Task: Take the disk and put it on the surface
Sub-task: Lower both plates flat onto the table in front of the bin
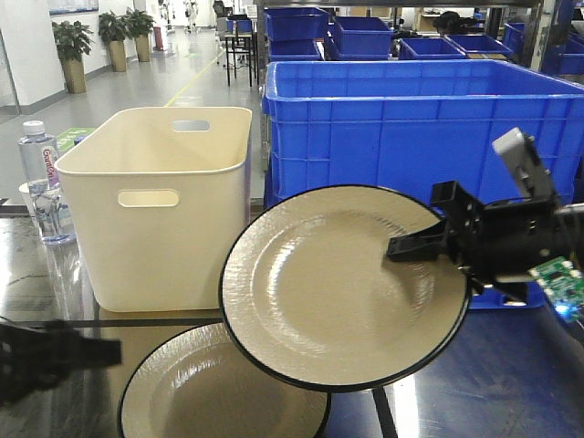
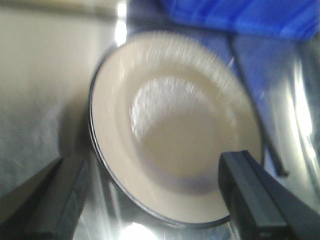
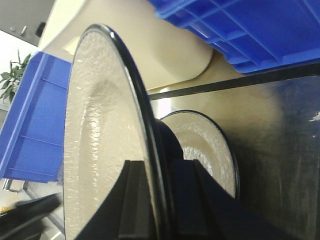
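A beige disk with a black rim [image 1: 328,283] hangs tilted in the air, its face toward the front camera. My right gripper [image 1: 406,246] is shut on its right rim. In the right wrist view the disk [image 3: 100,140] stands edge-on with the gripper [image 3: 157,172] clamped across its rim. A second like disk [image 1: 210,392] lies flat on the dark glossy surface [image 1: 493,383] below. My left gripper [image 1: 55,351] is a blurred dark shape at the lower left. Its wrist view shows the lying disk [image 2: 175,125] ahead of the open left gripper [image 2: 150,197], which holds nothing.
A cream plastic bin [image 1: 160,210] stands behind the lying disk. A large blue crate [image 1: 401,119] sits behind the held disk, with more crates farther back. A water bottle [image 1: 41,178] stands at the far left. Thin black lines [image 3: 225,82] cross the surface.
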Available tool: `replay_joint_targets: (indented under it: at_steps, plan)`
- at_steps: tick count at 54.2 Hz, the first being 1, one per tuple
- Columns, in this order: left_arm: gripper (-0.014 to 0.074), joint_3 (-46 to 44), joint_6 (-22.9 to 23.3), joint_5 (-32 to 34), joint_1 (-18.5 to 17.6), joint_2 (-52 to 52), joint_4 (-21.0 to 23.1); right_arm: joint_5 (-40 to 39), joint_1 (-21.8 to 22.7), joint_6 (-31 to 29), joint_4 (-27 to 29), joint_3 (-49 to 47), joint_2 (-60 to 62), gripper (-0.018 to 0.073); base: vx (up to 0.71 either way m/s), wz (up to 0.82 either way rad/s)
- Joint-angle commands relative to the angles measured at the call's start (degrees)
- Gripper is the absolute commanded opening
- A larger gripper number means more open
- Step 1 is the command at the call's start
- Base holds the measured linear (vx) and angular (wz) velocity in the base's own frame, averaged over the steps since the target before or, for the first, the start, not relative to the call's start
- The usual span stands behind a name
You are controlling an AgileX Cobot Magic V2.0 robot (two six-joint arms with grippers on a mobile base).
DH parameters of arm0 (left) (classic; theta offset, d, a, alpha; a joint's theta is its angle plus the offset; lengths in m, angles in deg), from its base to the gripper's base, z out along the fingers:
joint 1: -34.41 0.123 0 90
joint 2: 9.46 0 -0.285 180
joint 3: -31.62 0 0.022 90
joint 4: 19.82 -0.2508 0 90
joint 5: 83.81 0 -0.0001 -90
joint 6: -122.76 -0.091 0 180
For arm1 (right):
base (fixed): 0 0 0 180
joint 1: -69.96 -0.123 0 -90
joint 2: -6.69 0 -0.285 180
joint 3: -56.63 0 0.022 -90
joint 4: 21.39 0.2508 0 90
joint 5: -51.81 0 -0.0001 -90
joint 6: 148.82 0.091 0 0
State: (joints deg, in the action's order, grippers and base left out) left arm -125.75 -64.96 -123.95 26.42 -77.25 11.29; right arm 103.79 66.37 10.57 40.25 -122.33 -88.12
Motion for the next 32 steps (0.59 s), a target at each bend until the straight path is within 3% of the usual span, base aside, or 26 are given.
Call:
replay_joint_targets:
  at_steps: [1,17,32]
  plan:
    - [0.0589,-1.4,1.16,5.45,0.02,4.83,-0.36,-3.6,-4.0,-3.25,7.81,-2.32,-0.23,0.0006,0.0,0.0]
    - [0.0524,-1.4,0.95,8.71,0.02,8.45,-3.48,-12.51,-13.68,-8.27,10.21,-2.32,-7.84,0.0059,0.0,0.0]
    - [0.0521,-1.4,0.95,8.71,0.02,8.27,-3.48,-14.4,-16.57,-12.71,10.63,-2.32,-11.28,0.0222,0.0,0.0]
